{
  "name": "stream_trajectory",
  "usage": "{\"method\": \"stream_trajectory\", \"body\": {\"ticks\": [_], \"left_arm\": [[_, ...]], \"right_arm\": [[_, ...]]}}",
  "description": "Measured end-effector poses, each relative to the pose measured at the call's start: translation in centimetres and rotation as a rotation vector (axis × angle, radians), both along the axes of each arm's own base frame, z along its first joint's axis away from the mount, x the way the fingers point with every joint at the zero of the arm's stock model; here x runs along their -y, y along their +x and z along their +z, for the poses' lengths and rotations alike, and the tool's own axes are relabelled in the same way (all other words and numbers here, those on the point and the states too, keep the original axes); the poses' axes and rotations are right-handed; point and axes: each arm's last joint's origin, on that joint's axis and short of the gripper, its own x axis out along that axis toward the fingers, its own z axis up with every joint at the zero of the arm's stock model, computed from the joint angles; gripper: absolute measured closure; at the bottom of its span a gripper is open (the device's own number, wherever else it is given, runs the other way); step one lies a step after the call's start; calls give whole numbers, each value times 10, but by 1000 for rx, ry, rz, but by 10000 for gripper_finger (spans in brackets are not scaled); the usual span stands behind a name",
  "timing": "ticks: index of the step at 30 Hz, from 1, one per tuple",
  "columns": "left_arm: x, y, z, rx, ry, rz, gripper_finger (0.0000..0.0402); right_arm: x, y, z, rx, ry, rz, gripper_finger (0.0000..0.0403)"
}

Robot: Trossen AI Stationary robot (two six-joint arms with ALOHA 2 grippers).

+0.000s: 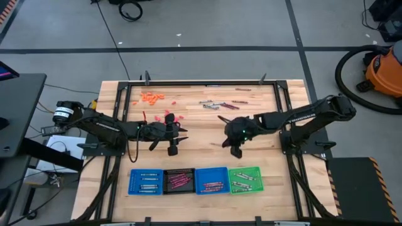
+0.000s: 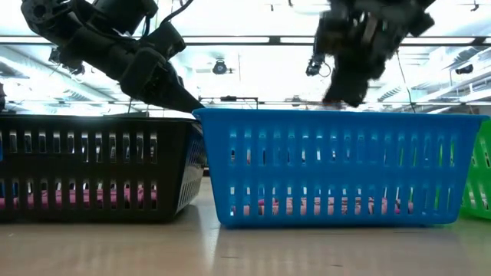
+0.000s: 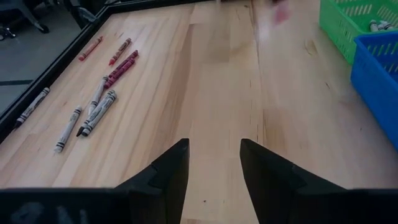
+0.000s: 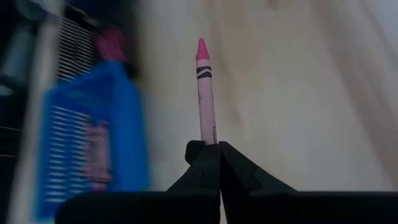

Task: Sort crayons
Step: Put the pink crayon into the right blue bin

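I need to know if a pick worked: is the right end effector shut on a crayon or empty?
Shut on one. The right end effector pinches the base of a pink crayon, whose tip sticks out past the closed fingers.

A blue slotted basket (image 2: pixel 337 165) fills the middle of the low view, standing on the wooden tabletop (image 2: pixel 245 249). A black basket (image 2: pixel 92 169) sits just beside it on 1 side, and a sliver of a green basket (image 2: pixel 479 180) shows at the other edge. Pink crayons (image 2: pixel 322 207) show through the lowest slots. 2 dark arms hang above the rims: the left arm (image 2: pixel 115 50) over the black basket, the right arm (image 2: pixel 360 42), blurred, over the blue one.
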Motion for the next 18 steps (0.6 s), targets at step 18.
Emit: {"method": "stream_trajectory", "body": {"ticks": [18], "left_arm": [[0,0,1,15,-40,19,246]], "right_arm": [[-105,68,-18,-109,105,271,396]]}}
